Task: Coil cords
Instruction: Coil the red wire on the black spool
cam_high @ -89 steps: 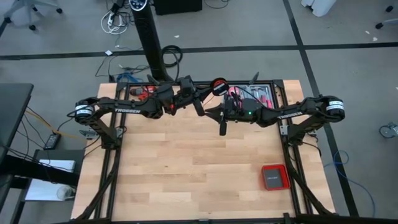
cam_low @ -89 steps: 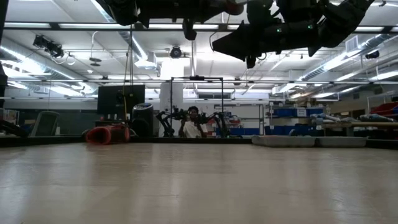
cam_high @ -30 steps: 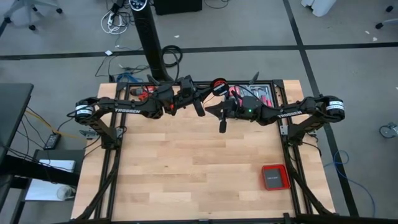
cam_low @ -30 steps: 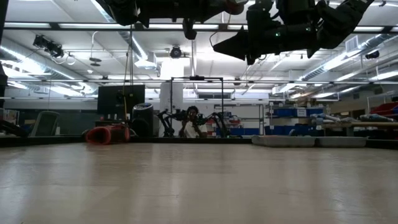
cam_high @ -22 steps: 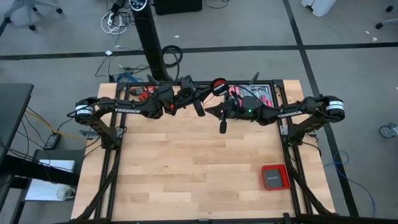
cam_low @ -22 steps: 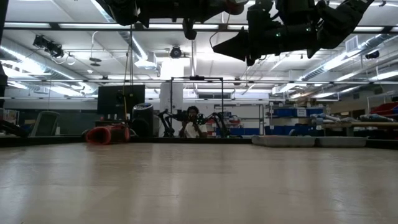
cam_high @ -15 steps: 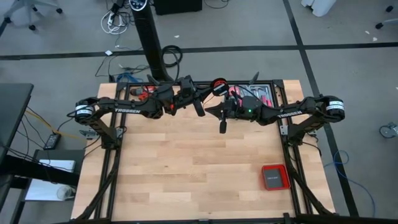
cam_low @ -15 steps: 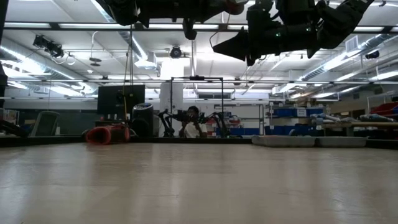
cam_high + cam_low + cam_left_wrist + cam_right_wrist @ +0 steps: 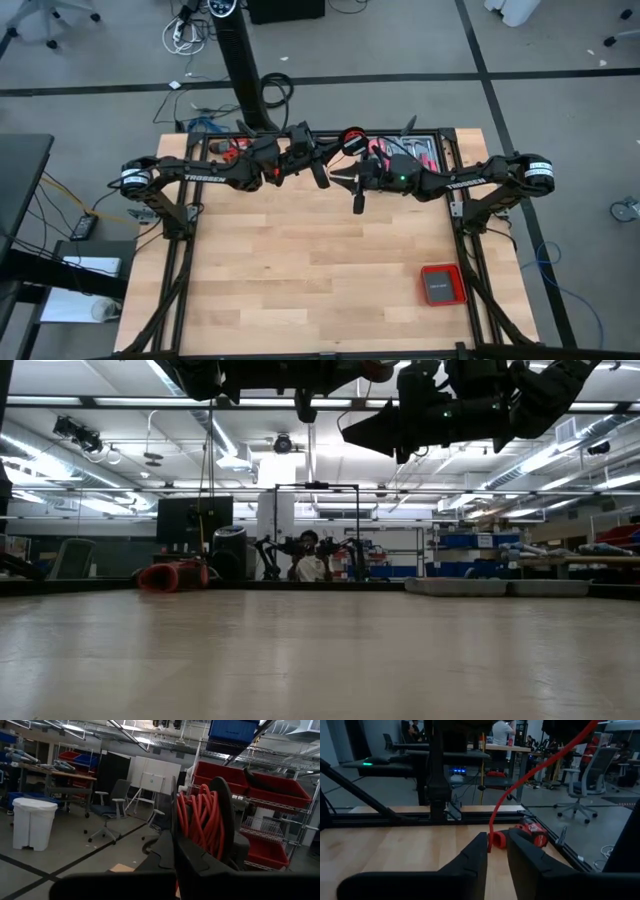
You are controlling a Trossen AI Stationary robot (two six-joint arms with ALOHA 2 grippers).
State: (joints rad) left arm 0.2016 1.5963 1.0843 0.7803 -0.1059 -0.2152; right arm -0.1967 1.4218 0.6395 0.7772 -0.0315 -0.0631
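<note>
while both arms hang high over the far part of the table [image 9: 300,260], the red cord [image 9: 200,822] sits as a coil of many loops wound on the left gripper [image 9: 318,168], and the fingers of this gripper are pressed together. in the high view the coil shows as a small red ring [image 9: 352,138] between the two arms, above the far edge of the table.

the right gripper [image 9: 496,851] points toward the left one. a loose end of the cord [image 9: 530,775] comes down in a curve and goes into the narrow gap between its fingers, which stand slightly apart; if they press the cord or only stand around it, i cannot tell.

beyond these fingers, near the table corner, lies a red-and-black power drill [image 9: 532,833]. a flat red square box [image 9: 440,285] with grey middle lies on the near right part of the table, well apart from the grippers. a light grey tray with red tools [image 9: 425,150] lies under the right arm at the far edge.

the table top is light wood planks. the room behind is a big workshop with shelves of red bins [image 9: 272,782], office chairs [image 9: 112,805], a white bin [image 9: 31,822], and a person sitting far away [image 9: 310,563].
</note>
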